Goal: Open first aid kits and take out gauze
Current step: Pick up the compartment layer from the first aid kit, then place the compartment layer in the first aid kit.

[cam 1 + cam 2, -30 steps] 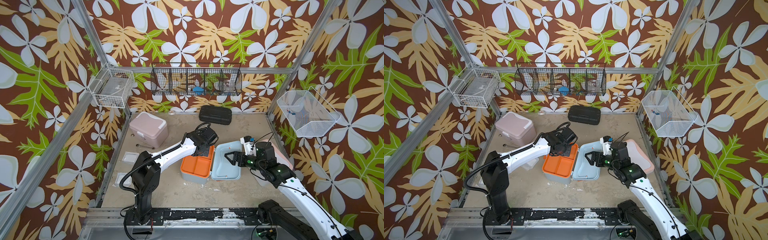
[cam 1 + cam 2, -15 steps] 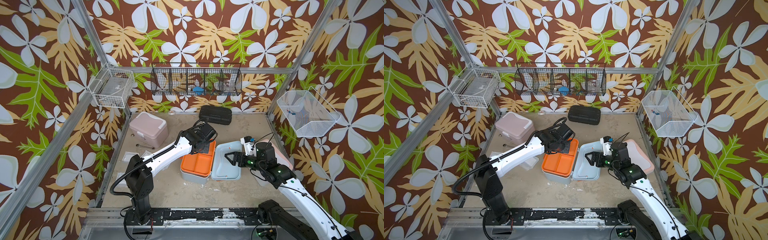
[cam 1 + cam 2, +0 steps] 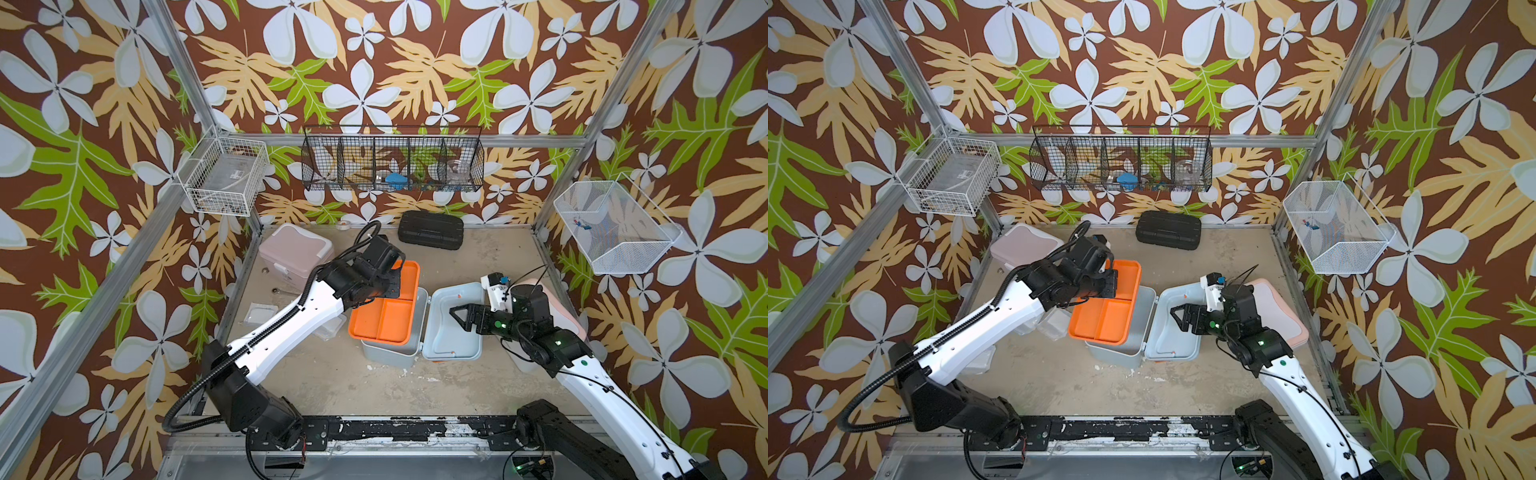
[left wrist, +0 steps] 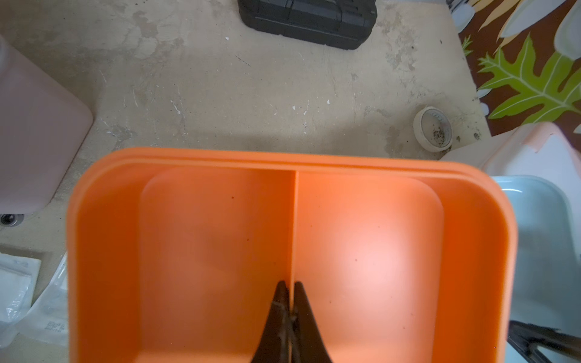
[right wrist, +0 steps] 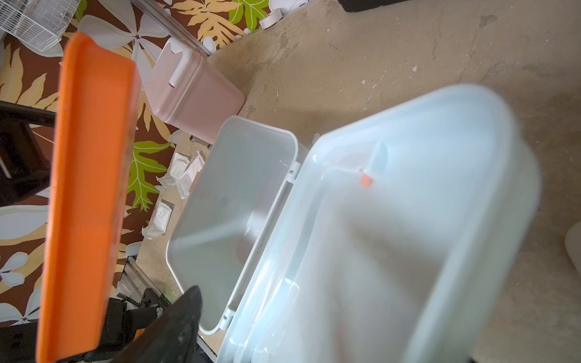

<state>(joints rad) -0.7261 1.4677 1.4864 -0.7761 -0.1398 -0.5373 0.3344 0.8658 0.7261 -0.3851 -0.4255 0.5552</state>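
Light blue kit (image 3: 388,355): open, with its lid laid flat to the right of the base.
White kit with peach lid (image 3: 1281,309): just right of that open lid, partly under the right arm.
Dusty pink kit (image 3: 297,249): lid down, behind and left of the blue kit, apart from it.
Orange tray (image 3: 384,320): held above the blue kit's base.
Black case (image 3: 431,230): well behind the blue kit.
Gauze packets (image 5: 180,171): on the table left of the blue kit.
Left gripper (image 4: 290,287): clamped on the tray's centre divider.
Right gripper (image 3: 459,319): jaws apart over the blue kit's lid, holding nothing.
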